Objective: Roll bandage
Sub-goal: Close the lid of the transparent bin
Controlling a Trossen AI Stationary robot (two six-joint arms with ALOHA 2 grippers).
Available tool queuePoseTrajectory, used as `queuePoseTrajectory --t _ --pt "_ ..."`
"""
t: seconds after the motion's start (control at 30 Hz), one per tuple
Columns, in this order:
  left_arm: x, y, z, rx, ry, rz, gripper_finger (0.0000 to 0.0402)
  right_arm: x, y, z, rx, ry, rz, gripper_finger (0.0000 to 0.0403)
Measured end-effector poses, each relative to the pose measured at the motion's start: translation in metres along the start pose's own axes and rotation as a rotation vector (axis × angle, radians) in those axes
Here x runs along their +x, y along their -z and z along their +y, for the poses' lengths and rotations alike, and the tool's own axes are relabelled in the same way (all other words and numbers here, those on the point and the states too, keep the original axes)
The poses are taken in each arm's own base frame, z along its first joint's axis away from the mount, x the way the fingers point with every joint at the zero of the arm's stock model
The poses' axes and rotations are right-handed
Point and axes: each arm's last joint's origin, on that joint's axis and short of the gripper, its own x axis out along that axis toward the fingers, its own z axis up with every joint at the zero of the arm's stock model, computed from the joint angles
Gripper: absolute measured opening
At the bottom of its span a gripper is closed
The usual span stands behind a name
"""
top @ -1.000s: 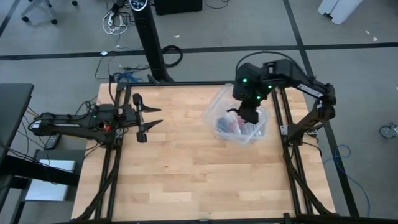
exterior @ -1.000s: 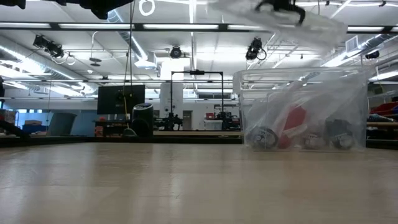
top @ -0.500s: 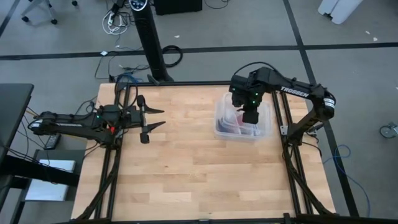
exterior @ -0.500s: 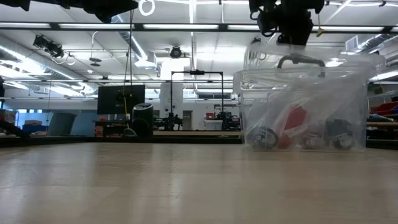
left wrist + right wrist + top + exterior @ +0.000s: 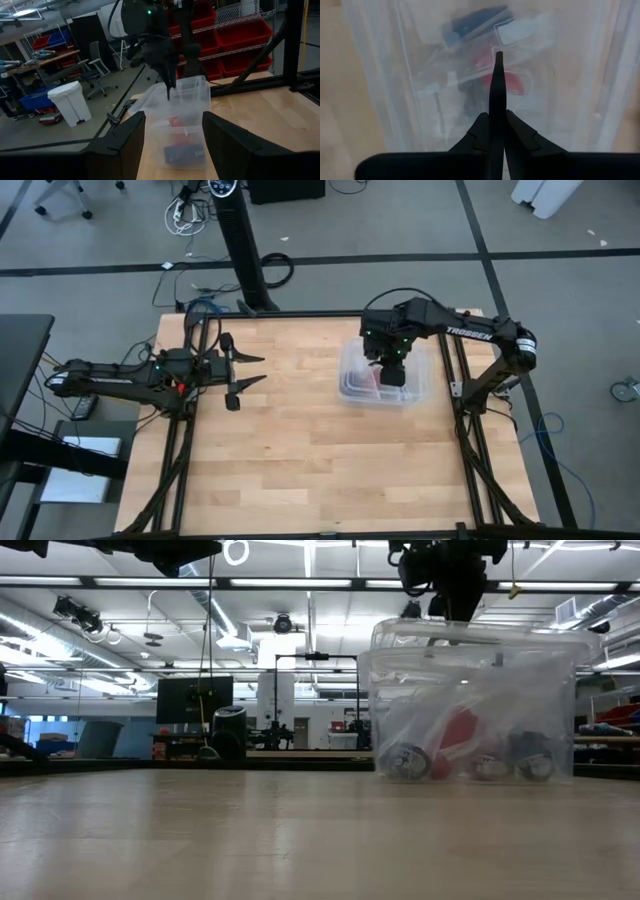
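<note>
Dark navy-blue fabric bandage [image 5: 472,22] sits bagged inside the clear plastic bin [image 5: 352,385]. Right end effector [image 5: 498,62] clenched on the bin's lid above it. Left end effector [image 5: 246,369] released, well apart.

The wooden table [image 5: 300,440] lies bare across the centre and whole lower half of the high view, open to passage; the clear plastic bin [image 5: 352,376] blocks the upper right, with the right gripper [image 5: 393,377] over its mouth; the left gripper [image 5: 240,370] projects inward at the left edge.
</note>
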Motion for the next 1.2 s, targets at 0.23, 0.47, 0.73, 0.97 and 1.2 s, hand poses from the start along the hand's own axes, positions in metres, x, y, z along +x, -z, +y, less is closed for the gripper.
queuePoseTrajectory --t 0.23,0.47,0.73,0.97,1.2 --pt "0.002 0.002 -0.001 0.002 0.003 0.014 0.0204 0.022 -0.018 0.010 -0.014 -0.041 0.043 0.0024" --pt "0.008 0.005 -0.003 0.006 0.010 0.042 0.0204 0.015 -0.035 0.011 0.080 -0.068 0.019 0.0024" --pt "0.009 0.006 -0.003 0.006 0.010 0.044 0.0204 -0.010 -0.044 0.018 0.118 -0.122 -0.107 0.0024" --pt "0.009 0.005 -0.003 0.005 0.010 0.042 0.0204 0.005 -0.056 0.020 0.099 -0.137 -0.089 0.0024" --pt "0.009 0.006 -0.003 0.006 0.011 0.048 0.0204 0.025 -0.072 0.019 0.084 -0.141 -0.098 0.0076"
